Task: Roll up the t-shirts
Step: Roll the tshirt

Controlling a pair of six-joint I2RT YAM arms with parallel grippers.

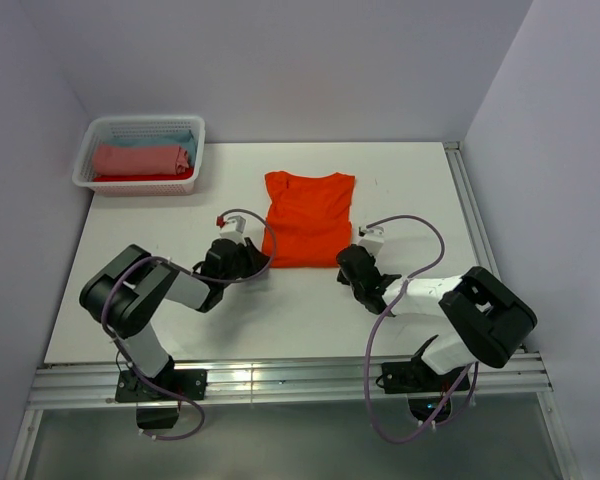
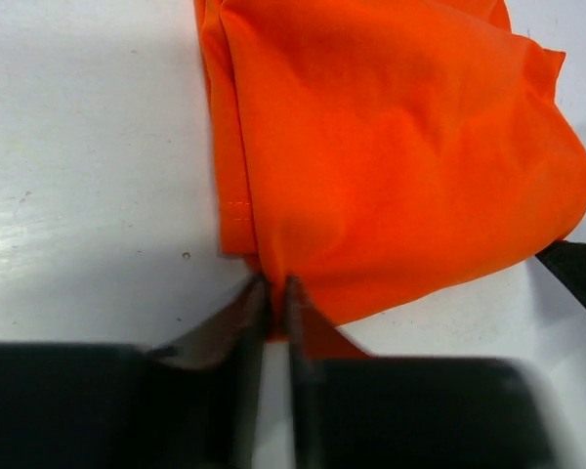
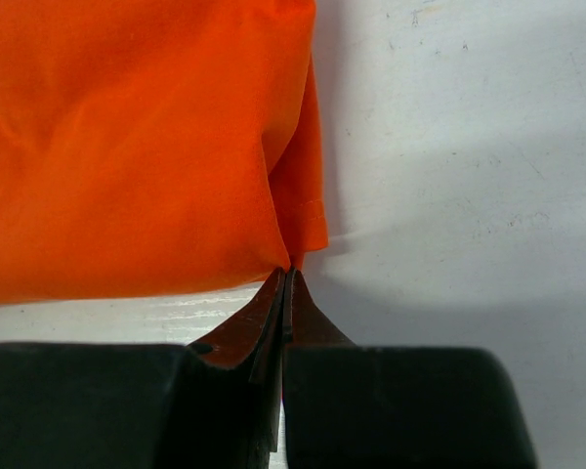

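Orange t-shirt [image 1: 308, 220] lies flat at ctr frame on the white table [image 1: 180, 320], sleeves folded in, collar toward the far wall. I see pale walls on 3 sides.

Upper left: white lattice basket [image 1: 140, 186] w/ a salmon-pink roll [image 1: 140, 158], light blue cloth [image 1: 175, 138] behind it and red cloth [image 1: 130, 178] under it.

Left gripper [image 1: 263, 262] [image 2: 276, 285] is at the shirt's lower-left hem corner, jaws narrow, pinching cloth. Right gripper [image 1: 346, 258] [image 3: 287, 274] is at the lower-right corner, jaws together on the hem. Light purple cables [image 1: 410, 222] arc beside the shirt.
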